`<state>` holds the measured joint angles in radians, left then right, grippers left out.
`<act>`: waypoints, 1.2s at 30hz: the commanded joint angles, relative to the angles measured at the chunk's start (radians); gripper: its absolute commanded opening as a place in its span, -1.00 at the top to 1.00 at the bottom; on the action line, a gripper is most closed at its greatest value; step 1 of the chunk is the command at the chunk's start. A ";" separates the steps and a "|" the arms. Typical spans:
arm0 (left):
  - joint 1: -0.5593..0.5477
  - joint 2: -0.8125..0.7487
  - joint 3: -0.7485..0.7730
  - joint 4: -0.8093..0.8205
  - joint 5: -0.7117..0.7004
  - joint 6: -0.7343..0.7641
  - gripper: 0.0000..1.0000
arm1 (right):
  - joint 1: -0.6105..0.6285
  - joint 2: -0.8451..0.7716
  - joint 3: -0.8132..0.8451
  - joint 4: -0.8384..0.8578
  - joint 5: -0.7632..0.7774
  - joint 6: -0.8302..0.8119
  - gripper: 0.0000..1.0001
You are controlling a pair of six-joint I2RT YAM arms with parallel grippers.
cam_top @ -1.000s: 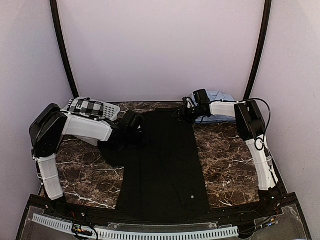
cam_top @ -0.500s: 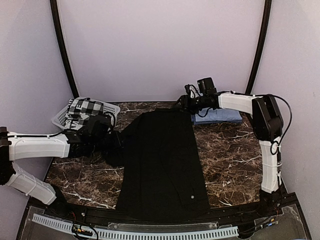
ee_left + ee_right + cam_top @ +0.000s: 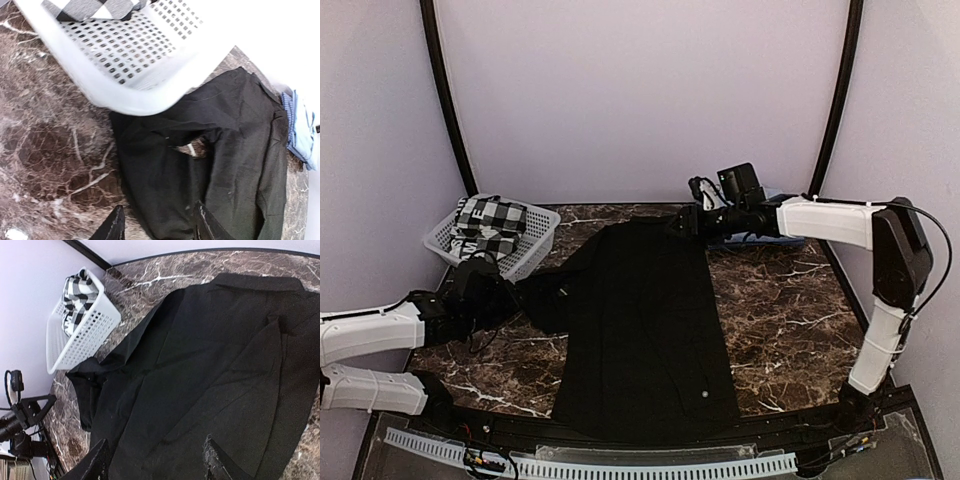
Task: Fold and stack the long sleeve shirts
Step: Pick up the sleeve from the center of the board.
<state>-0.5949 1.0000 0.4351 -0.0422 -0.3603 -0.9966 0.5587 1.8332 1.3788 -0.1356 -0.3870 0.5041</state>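
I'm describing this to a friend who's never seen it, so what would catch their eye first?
The black shirt, laid out down the middle of the dark marble table. Next, the white basket holding checkered cloth at the far left corner, and a light blue shirt at the far right.

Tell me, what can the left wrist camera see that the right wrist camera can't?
Only the left wrist view shows the light blue shirt, at its right edge just past the black shirt. Only the right wrist view shows what looks like the left arm, in its lower left corner. Both show the black shirt spread on the marble table, and the white basket holding checked cloth.
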 commanded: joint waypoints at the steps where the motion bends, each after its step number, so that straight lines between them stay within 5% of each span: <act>1: 0.027 0.016 -0.029 0.032 0.006 0.002 0.09 | 0.062 -0.097 -0.093 0.052 0.049 -0.016 -0.21; 20: 0.030 0.423 0.064 0.260 0.158 0.024 0.02 | 0.184 -0.292 -0.279 0.063 0.140 0.019 -0.22; 30: 0.030 0.322 0.088 0.113 0.005 0.019 0.94 | 0.187 -0.340 -0.323 0.081 0.137 0.028 -0.22; 36: 0.030 0.148 0.123 0.051 -0.102 0.122 1.00 | 0.187 -0.356 -0.317 0.077 0.145 0.023 -0.22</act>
<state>-0.5694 1.2507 0.5114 0.0738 -0.3603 -0.9512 0.7353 1.5101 1.0615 -0.0986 -0.2562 0.5255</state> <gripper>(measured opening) 0.022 0.608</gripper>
